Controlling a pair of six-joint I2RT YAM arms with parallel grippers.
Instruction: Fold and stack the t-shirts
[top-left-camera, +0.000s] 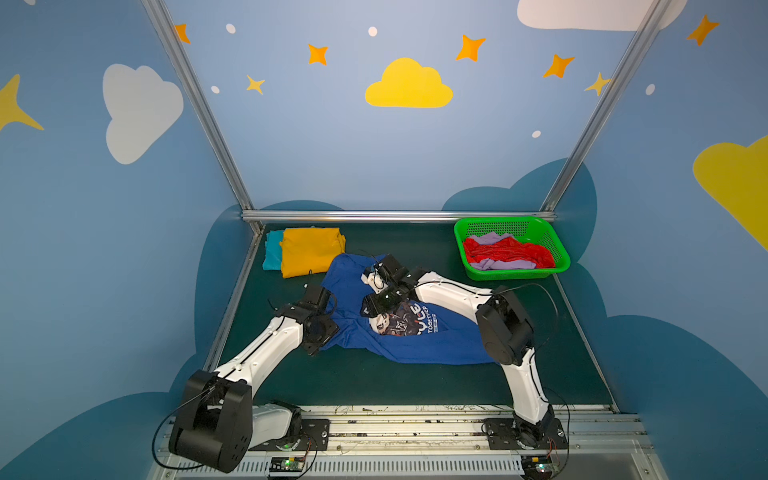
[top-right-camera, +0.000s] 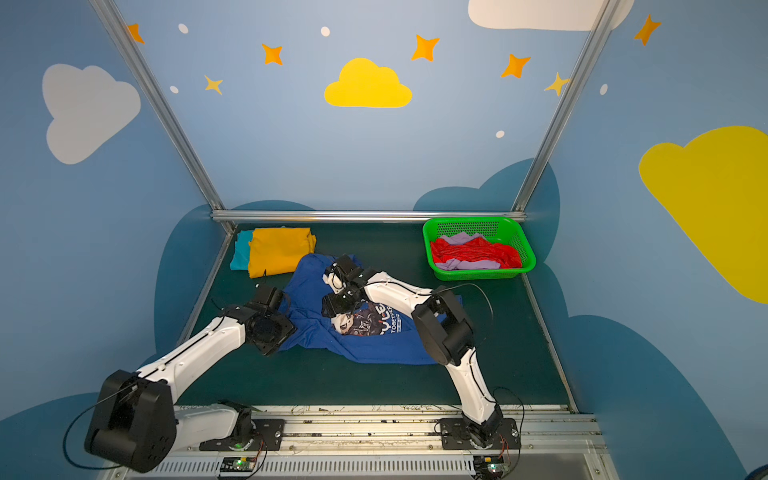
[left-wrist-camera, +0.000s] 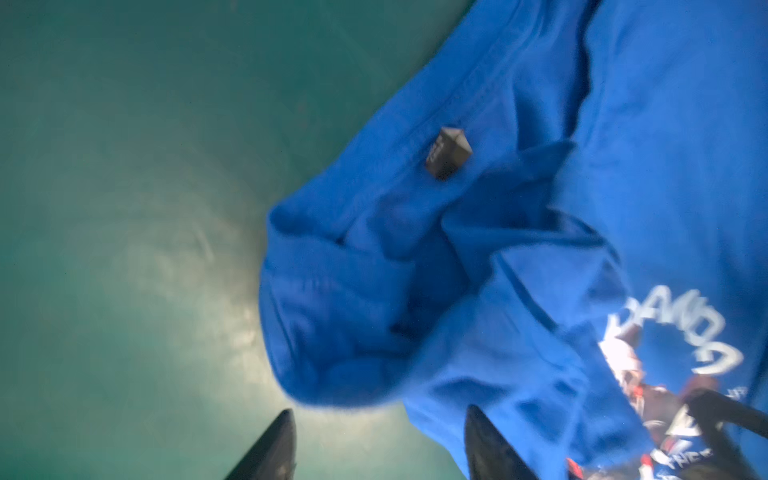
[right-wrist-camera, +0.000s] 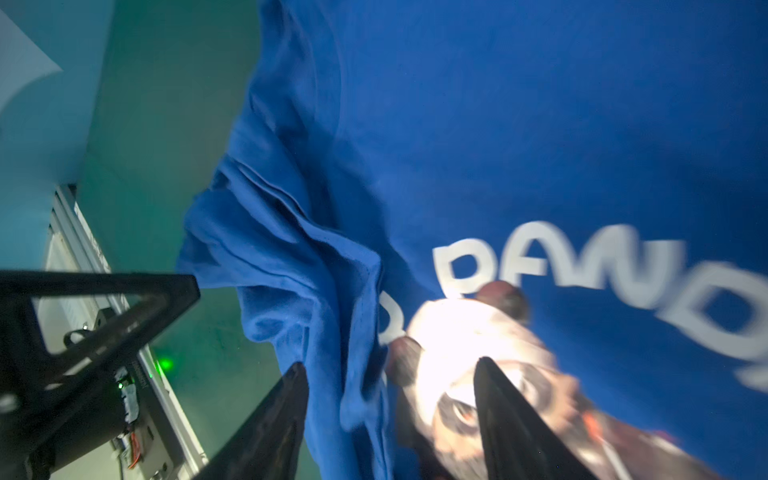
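Your royal blue cotton t-shirt with the white-lettered panda print (top-left-camera: 432, 345) lies rumpled and spread out in the middle of the dark green table mat (top-left-camera: 374, 382), print side up.

Your left gripper (left-wrist-camera: 384, 444) stands at the shirt's left edge. Its jaws are apart. One fingertip is over bare mat and the other over blue cloth, so the bunched hem runs between them. Nothing is pinched. A small dark label (left-wrist-camera: 449, 153) shows on the cloth just beyond that bunch.

Your right gripper (right-wrist-camera: 390, 407) reaches across to the middle of the shirt, at the panda's head. Its jaws are also spread. A raised fold of blue cloth and the edge of the print lie between the tips. The wrist view is blurred, so you cannot tell whether the tips touch the fabric.

At the far left corner, a folded mustard yellow t-shirt (top-left-camera: 311, 251) sits on a folded teal t-shirt (top-left-camera: 272, 251), just beside the blue shirt's far end. At the far right, well apart from both grippers, the bright green plastic mesh basket (top-left-camera: 515, 274) holds a crumpled red t-shirt (top-left-camera: 507, 251) and a lilac t-shirt (top-left-camera: 492, 238).
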